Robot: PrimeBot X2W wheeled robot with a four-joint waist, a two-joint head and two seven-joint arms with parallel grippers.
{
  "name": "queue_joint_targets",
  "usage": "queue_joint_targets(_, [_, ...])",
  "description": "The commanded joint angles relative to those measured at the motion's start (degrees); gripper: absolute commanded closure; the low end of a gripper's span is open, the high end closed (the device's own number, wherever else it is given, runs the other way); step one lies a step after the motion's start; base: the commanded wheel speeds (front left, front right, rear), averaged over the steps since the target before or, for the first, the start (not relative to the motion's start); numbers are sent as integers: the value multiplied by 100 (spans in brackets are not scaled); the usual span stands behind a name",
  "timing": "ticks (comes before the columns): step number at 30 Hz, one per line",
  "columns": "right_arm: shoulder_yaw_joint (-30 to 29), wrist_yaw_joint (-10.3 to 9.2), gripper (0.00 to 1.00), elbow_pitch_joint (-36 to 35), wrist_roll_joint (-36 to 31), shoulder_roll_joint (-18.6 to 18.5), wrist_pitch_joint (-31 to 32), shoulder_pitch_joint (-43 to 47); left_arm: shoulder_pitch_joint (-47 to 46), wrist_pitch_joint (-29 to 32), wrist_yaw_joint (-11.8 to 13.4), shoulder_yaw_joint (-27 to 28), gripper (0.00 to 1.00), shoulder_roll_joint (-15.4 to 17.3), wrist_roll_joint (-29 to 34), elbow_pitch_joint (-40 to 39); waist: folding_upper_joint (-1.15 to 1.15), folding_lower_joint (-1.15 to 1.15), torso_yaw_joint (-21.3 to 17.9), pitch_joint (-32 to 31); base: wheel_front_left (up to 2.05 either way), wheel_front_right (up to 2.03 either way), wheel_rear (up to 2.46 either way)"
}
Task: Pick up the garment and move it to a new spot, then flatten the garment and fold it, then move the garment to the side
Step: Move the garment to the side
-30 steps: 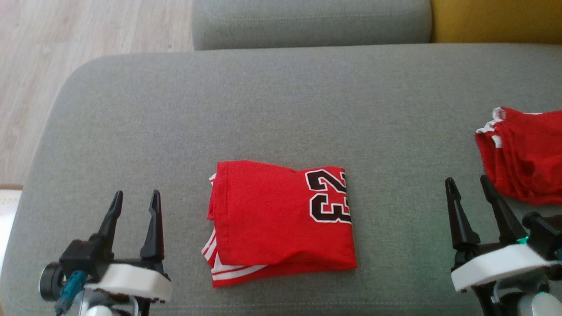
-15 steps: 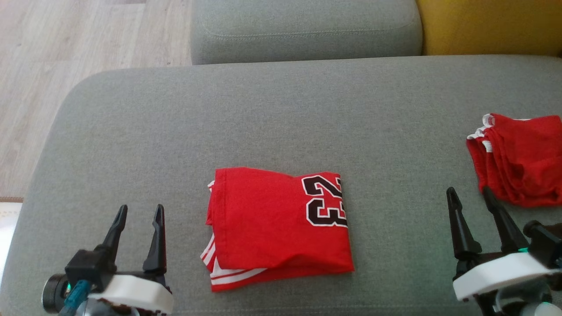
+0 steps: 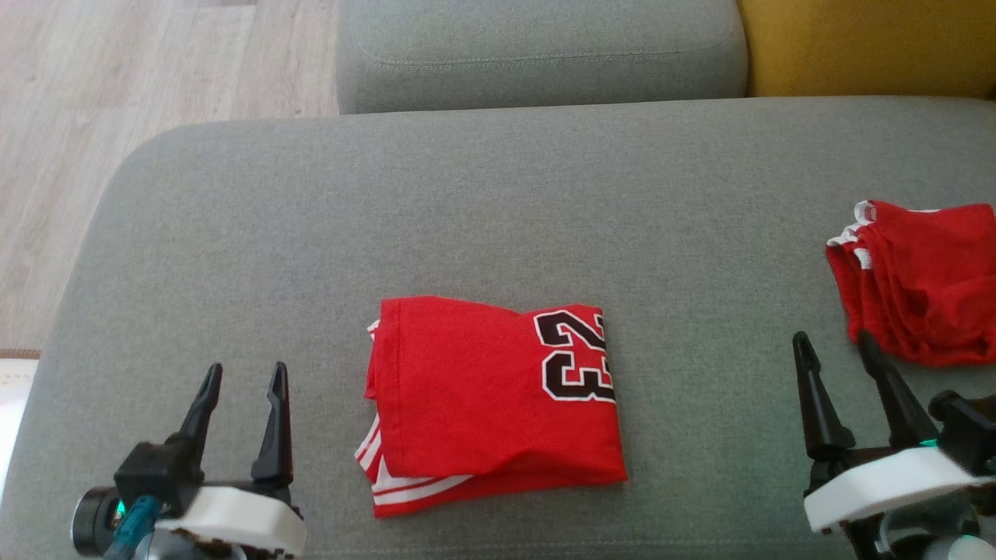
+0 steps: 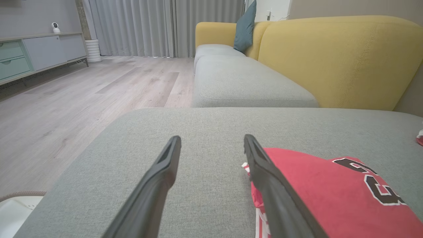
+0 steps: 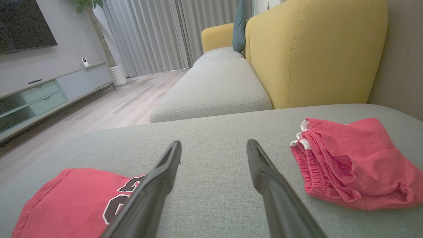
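Status: the garment (image 3: pixel 494 400), a red jersey with a black number, lies as a compact rectangle near the front middle of the grey sofa seat (image 3: pixel 467 202). The layers are stacked, and white-striped trim shows at its left front corner. I judge the flattening and folding done. The move to the side is not yet done.

End effectors: my left end effector (image 3: pixel 245 372) sits left of the garment, jaws apart, holding nothing and clear of the cloth. My right end effector (image 3: pixel 832 341) sits well to the right, also parted and empty. Its outer finger is just beside a second red garment (image 3: pixel 922 284), which lies bunched at the seat's right side.

Clearances: bare cushion lies on both flanks of the jersey and in a broad band behind it. The right flank is partly taken by the bunched piece. The seat's left edge rounds off to the wooden floor (image 3: pixel 117 117), so a leftward placement needs to stop short of that curve. A further grey cushion (image 3: pixel 537 54) and a yellow backrest (image 3: pixel 864 43) bound the far side.
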Motion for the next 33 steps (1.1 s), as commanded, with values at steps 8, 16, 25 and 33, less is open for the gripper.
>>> queue_joint_targets(8, [32,-4,0,-111,4,-84,23,-161,-294,7,91,145,0,148,16,-233,0,0,76,1,0,0,0])
queue_joint_targets(16, [127,-4,0,198,23,-50,169,-255,-561,-17,52,38,0,239,157,-282,0,0,416,207,0,0,0])
queue_joint_targets(25, [811,-4,0,1747,297,54,110,-945,-1076,-158,-85,-77,0,172,213,-164,0,0,1155,528,0,0,0])
queue_joint_targets(33, [957,-4,0,2971,317,114,156,-1368,-1320,-224,-172,-142,0,94,307,-77,0,0,1537,657,0,0,0])
